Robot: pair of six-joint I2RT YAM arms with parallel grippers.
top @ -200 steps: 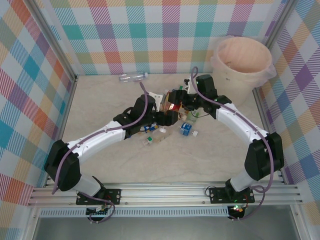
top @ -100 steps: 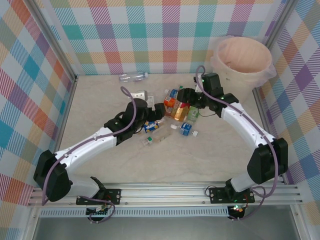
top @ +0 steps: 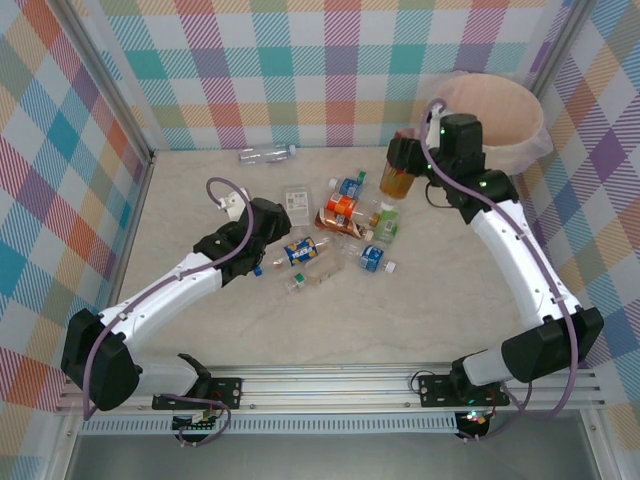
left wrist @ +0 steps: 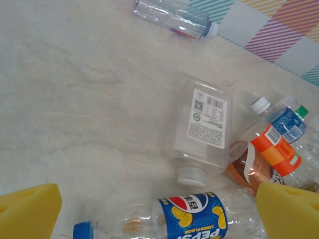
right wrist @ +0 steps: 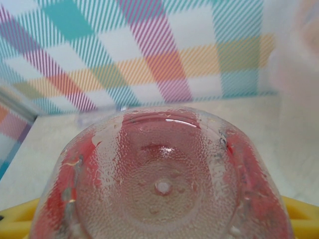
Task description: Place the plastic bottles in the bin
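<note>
The right pincer (top: pixel 402 165) is clamped on one of the plastic bottles, the one with a red label and amber drink (top: pixel 397 182), and holds it clear of the table (top: pixel 200 330). The bin (top: pixel 500 108) lies to the right of this bottle and a little farther back, its near-left rim just beside the pincer. The load is therefore short of the opening, and I judge the coming move to be a short carry rightward over the rim. In the right wrist view the bottle's dimpled base (right wrist: pixel 162 184) faces the lens, so its long axis probably runs out along the fingers, cap away, though the top view is too crowded to confirm that.

The left pincer (left wrist: pixel 158 213) gapes wide and grips nothing. A blue-labelled bottle (left wrist: pixel 192 216) lies on the table well below its fingers. The remaining bottles (top: pixel 345 222) cluster mid-table, and one (top: pixel 265 153) lies alone by the far wall.

Half a second ago the right pincer was low over that cluster; it has since risen and swung toward the bin. The left arm has drawn back leftward.
</note>
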